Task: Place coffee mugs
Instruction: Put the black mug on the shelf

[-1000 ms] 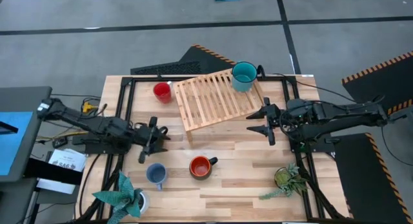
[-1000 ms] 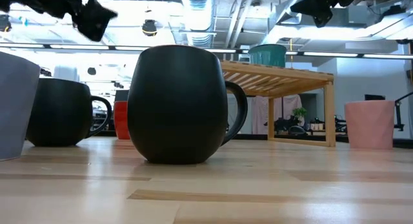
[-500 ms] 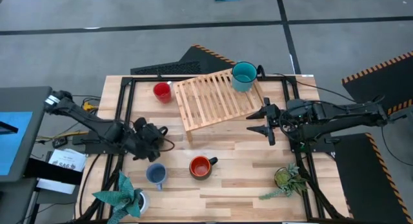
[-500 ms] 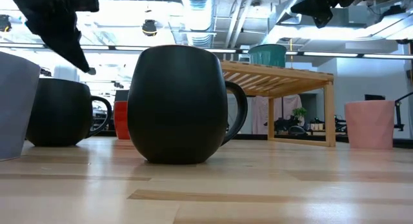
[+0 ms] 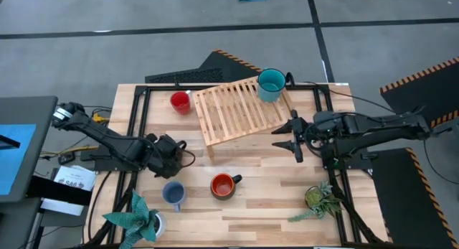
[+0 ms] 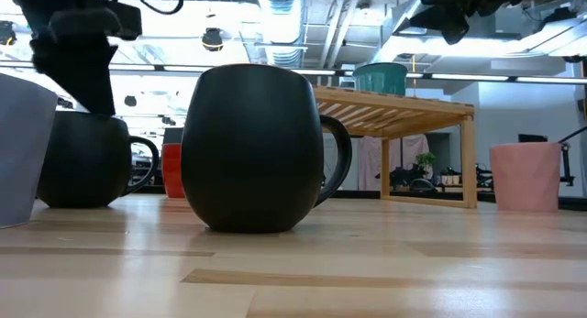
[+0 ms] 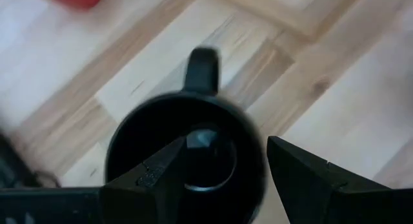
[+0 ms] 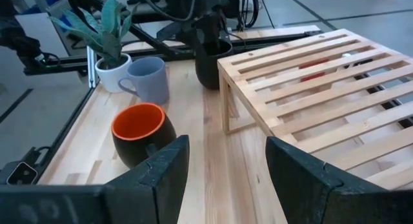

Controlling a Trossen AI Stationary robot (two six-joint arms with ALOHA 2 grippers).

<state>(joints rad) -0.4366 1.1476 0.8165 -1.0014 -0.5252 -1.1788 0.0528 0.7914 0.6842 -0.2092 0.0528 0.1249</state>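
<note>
High view count: five mugs. Finds one glossy red mug (image 5: 180, 102), one teal mug (image 5: 271, 84) on the far corner of the single slatted wooden rack (image 5: 237, 109), one light blue mug (image 5: 173, 194), one dark mug with an orange inside (image 5: 223, 185), and one black mug largely hidden under the left gripper (image 5: 172, 147). Also two potted green plants (image 5: 136, 217) (image 5: 320, 197), both nearer the table's front edge than either gripper.

Left wrist view shows the gripper over the black handled mug (image 7: 203, 111): fingers half open, not yet holding it.

Right gripper (image 5: 290, 136): hovers just beside the rack, fingers wide, carrying nothing.

White label (image 5: 68, 181) off the table, left of the left arm: print too small to read.

Low view hides the orange lining.
</note>
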